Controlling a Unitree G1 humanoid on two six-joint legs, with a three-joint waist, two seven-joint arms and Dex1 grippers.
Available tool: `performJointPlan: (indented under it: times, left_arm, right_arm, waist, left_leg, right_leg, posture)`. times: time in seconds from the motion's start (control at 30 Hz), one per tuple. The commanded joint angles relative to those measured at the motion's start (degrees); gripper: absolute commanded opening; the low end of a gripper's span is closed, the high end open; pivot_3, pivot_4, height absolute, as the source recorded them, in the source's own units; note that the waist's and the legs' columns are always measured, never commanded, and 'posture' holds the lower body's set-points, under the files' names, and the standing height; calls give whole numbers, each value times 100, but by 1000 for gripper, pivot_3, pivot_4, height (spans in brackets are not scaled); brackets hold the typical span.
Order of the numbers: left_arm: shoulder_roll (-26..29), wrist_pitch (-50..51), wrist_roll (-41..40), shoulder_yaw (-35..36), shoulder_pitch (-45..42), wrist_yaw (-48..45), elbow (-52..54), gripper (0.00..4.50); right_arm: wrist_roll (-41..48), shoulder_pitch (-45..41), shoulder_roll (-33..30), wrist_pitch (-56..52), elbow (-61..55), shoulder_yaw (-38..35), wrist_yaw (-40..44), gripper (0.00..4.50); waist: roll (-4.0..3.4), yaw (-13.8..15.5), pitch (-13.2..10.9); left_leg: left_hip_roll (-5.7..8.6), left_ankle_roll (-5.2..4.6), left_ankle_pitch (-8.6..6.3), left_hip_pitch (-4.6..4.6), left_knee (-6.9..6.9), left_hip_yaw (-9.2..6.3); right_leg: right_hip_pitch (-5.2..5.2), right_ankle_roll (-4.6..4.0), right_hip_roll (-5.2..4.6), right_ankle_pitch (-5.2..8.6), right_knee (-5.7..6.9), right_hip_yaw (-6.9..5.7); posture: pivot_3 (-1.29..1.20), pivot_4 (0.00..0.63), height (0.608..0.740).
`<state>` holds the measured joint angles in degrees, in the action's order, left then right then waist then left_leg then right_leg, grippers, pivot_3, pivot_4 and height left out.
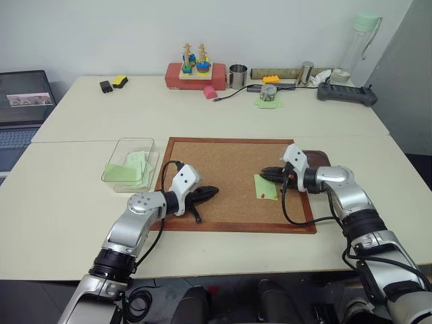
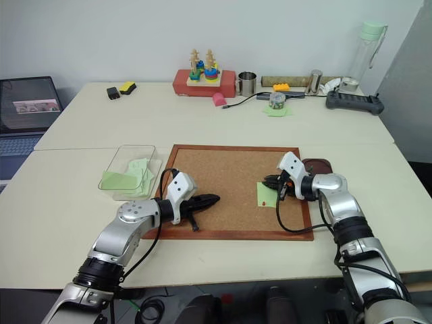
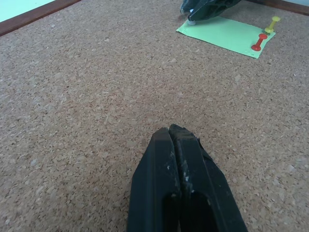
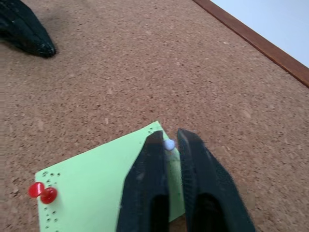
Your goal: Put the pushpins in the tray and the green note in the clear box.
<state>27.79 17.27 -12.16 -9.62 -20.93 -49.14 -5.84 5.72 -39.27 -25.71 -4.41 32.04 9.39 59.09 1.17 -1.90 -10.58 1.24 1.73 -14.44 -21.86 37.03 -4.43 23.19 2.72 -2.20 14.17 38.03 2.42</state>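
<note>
A: Where is the green note [image 1: 265, 187] now?

B: It lies flat on the corkboard [image 1: 223, 162], at the 3 o'clock side of the grainy brown cork. It is a thin rectangular paper slip, and its edge near the pins has many small holes.

A: And the pushpins?

B: The red pushpin [image 3: 258, 42] stands in the note's 7 o'clock corner, as the head camera sees it. The yellow pushpin [image 3: 273, 23] is just beside it, at the paper's edge. Both have small spool-shaped plastic heads.

A: What does the right end effector [image 4: 169, 137] do?

B: Its two black ribbed fingers are over the opposite end of the note. They are closed on a pale pin head [image 4: 169, 144], small and round, right at their tips.

A: The left end effector [image 3: 176, 133]?

B: It is at about 8 o'clock on the board, low over bare cork, well apart from the note. The fingers are pressed together with nothing between them.

A: The containers?

B: The tray [image 2: 317, 164], a dark reddish-brown dish with rounded corners, sits at 2 o'clock, just outside the wooden frame and behind the right wrist. The clear box [image 1: 135, 140], made of transparent plastic with low walls, sits on the pale tabletop [image 1: 67, 202] at 9 o'clock, just beside the frame. There are light green slips in it.
</note>
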Motion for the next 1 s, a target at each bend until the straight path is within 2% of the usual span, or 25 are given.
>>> performJointPlan:
  times: [0.03,0.47,0.73,1.0]
  left_arm:
    - [25,135,174,-148,140,-10,-80,0]
    - [3,219,335,-243,142,106,-226,0]
    - [-53,259,303,-273,145,129,-195,0]
    - [-73,268,297,-330,168,81,-134,0]
  right_arm:
    - [30,30,-37,47,-399,11,161,39]
    - [362,132,-96,-213,-1292,-293,97,39]
    - [488,93,-253,-569,-1420,-486,41,39]
    - [605,-13,-1061,-1452,-1292,-1181,-314,39]
  waist:
    - [0,0,0]
    - [-3,0,4]
    - [-7,5,8]
    - [-8,14,9]
  left_leg:
    - [0,0,0,0,0,0]
    - [0,0,0,6,2,-2]
    - [0,0,1,8,3,-2]
    - [0,0,1,6,2,-2]
  right_leg:
    - [0,0,0,0,0,0]
    - [-4,0,1,0,2,0]
    - [-6,0,2,0,1,1]
    - [-6,0,-1,0,-1,2]
  posture:
    - [0,150,740]
    - [0,150,740]
    - [0,150,740]
    - [0,150,740]
